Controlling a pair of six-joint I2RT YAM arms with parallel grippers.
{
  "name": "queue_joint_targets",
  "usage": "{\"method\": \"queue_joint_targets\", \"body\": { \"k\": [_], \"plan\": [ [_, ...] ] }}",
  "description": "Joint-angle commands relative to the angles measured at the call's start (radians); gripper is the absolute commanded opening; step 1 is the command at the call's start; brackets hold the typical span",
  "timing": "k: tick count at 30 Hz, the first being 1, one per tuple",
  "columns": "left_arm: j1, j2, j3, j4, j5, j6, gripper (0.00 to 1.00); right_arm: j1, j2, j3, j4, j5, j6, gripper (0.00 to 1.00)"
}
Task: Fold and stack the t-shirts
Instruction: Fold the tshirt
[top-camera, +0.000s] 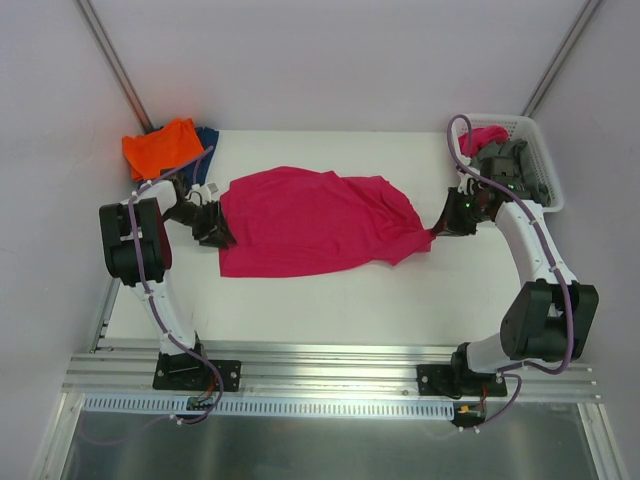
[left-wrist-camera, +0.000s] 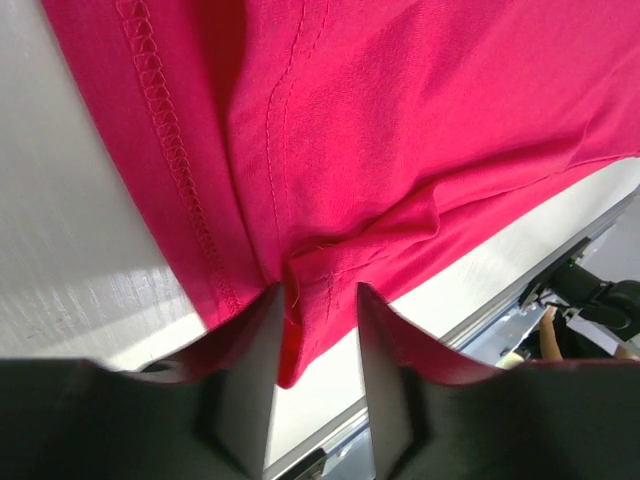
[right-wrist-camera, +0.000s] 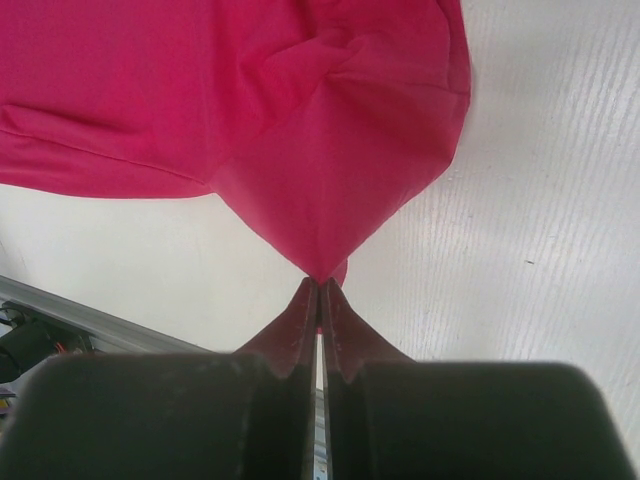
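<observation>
Tabletop (top-camera: 330, 300) overhead alone shows orange t-shirt (top-camera: 160, 148); wrists frame magenta t-shirt (right-wrist-camera: 300, 120).

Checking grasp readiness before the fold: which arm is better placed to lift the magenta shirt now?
Probably right: the right tool is shut on a corner of the magenta shirt; the left tool only straddles the hem, jaws apart.

Bears on white table (top-camera: 300, 300): magenta shirt (top-camera: 310, 220) spread mid-frame, orange shirt (top-camera: 160, 147) and dark blue shirt (top-camera: 207, 138) at upper left, basket (top-camera: 546, 160) at upper right.
</observation>
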Motion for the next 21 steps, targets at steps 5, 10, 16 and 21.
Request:
{"method": "queue_joint_targets", "body": {
  "k": [5,10,16,21],
  "plan": [
    [0.005,-0.010,0.008,-0.014,0.062,-0.009,0.25,-0.011,-0.056,0.001,0.017,0.012,-0.004,0.01],
    [0.007,-0.004,0.008,-0.014,0.070,-0.014,0.25,-0.011,-0.064,-0.005,0.017,0.013,-0.004,0.01],
    [0.007,-0.004,-0.005,-0.013,0.065,-0.013,0.26,-0.014,-0.067,-0.005,0.018,0.013,-0.004,0.00],
    [0.004,0.024,0.007,-0.014,0.073,-0.013,0.23,-0.017,-0.070,-0.007,0.021,0.013,-0.004,0.01]
  ]
}}
